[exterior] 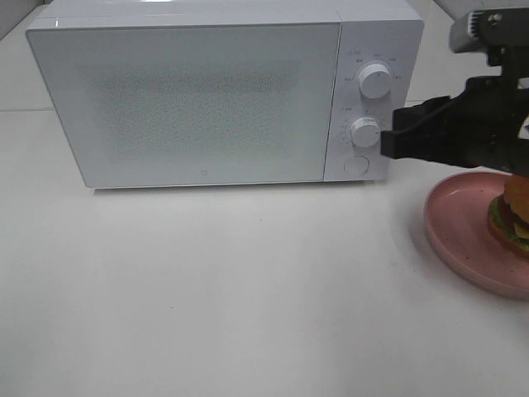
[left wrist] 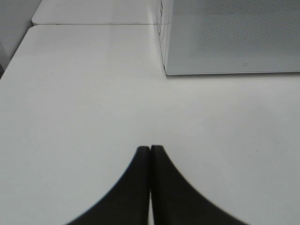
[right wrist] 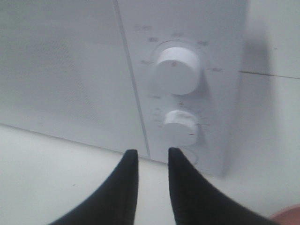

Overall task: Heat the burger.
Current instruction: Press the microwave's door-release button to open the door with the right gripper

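The burger (exterior: 514,211), with a golden bun and green lettuce, sits on a pink plate (exterior: 463,231) at the right edge, partly cut off by the frame. The white microwave (exterior: 207,99) stands at the back with its door closed. My right gripper (exterior: 387,141) hovers just in front of the microwave's control panel, by the lower knob (exterior: 364,131). In the right wrist view this gripper (right wrist: 153,151) shows a narrow gap between its fingers with nothing in it, pointing below the lower knob (right wrist: 180,126). My left gripper (left wrist: 150,147) is shut over the bare table, empty.
The panel carries an upper knob (exterior: 376,81) and a round button (exterior: 355,165) at the bottom. White tabletop (exterior: 248,289) spreads in front of the microwave. The microwave's left corner (left wrist: 165,70) lies ahead of the left gripper.
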`<state>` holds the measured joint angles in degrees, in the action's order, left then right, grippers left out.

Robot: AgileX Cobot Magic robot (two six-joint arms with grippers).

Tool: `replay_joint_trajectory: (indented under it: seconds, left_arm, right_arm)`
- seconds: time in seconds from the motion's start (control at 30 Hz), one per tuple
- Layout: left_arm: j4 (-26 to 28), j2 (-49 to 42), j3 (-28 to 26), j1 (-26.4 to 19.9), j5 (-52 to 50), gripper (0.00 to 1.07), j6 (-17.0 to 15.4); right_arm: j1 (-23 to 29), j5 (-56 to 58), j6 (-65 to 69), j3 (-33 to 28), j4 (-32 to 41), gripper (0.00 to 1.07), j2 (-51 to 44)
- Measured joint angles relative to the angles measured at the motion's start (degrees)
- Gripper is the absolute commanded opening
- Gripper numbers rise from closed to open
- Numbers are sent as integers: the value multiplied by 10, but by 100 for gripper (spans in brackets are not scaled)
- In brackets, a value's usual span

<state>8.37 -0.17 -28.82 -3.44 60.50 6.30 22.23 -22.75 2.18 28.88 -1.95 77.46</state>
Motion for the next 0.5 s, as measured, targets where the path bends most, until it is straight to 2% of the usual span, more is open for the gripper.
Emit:
replay_joint_trajectory:
  seconds: [0.03, 0.17, 0.2, 0.27, 0.3, 0.5]
  left_arm:
    - [0, 0, 0, 0, 0, 0, 0]
    - [0, 0, 0, 0, 0, 0, 0]
    - [0, 0, 0, 0, 0, 0, 0]
    - [0, 0, 0, 0, 0, 0, 0]
    - [0, 0, 0, 0, 0, 0, 0]
    - [0, 0, 0, 0, 0, 0, 0]
  right_arm:
    - [20, -23, 3, 0, 0, 21, 21]
    - [41, -58, 18, 0, 0, 17, 56]
    - [48, -80, 32, 1, 0, 11, 77]
    - [52, -91, 40, 1, 0, 8, 88]
    - [52, -104, 59, 1, 0, 1, 109]
    - [52, -132, 109, 1, 0, 0, 154]
